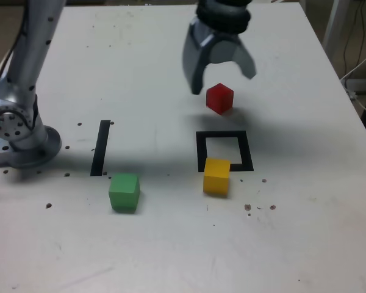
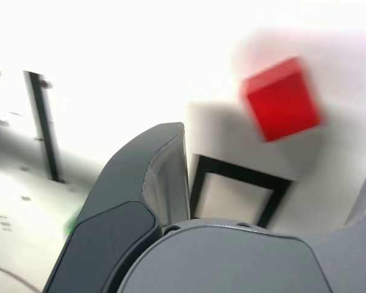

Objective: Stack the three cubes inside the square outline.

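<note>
The red cube rests on the white table beyond the square outline, a black tape frame with a white centre. My gripper hangs open just above and behind the red cube, its jaws spread wider than the cube and holding nothing. The yellow cube sits at the outline's near edge, overlapping the tape. Further toward the exterior view's left lies the green cube. In the blurred wrist view, the red cube shows beyond the outline, between the two fingers.
A single straight black stripe lies between the arm's base and the outline, and shows in the wrist view as the stripe. Cables hang past the table's edge at the exterior view's right.
</note>
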### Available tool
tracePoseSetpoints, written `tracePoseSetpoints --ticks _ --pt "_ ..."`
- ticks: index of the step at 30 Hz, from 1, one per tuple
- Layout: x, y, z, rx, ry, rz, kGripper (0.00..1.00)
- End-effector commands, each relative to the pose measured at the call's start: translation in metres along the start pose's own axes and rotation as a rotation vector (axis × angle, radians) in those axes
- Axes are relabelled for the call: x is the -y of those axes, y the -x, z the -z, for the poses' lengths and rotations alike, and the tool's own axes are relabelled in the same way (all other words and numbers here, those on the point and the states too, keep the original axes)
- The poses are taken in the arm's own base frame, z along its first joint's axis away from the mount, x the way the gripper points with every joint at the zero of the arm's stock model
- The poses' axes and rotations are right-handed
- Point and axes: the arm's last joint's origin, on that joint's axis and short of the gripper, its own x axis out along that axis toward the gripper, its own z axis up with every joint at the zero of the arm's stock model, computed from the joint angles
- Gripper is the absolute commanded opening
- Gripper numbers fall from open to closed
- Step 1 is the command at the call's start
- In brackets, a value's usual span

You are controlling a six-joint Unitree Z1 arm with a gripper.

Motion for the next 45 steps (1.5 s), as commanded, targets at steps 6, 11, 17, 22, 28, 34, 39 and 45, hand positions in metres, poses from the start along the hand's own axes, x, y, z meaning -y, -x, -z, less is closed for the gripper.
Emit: tracePoseSetpoints --ticks 6,11,17,22,28,34,39,45 --pt "-0.014 -0.018 -0.018 -0.067 0.065 0.044 0.99" --pt "-0.019 -0.026 -0.02 -0.099 0.089 0.06 0.98" --pt "-0.02 -0.039 -0.032 -0.125 0.096 0.084 0.98" --pt "-0.026 -0.043 -0.034 -0.136 0.099 0.106 0.94" --pt "-0.035 -0.048 -0.035 -0.153 0.086 0.158 0.81" --pt "-0.04 -0.06 -0.042 -0.164 0.068 0.192 0.45" --pt "-0.04 -0.062 -0.046 -0.146 0.042 0.195 0.25" --pt "-0.04 -0.063 -0.047 -0.139 0.035 0.199 0.21"
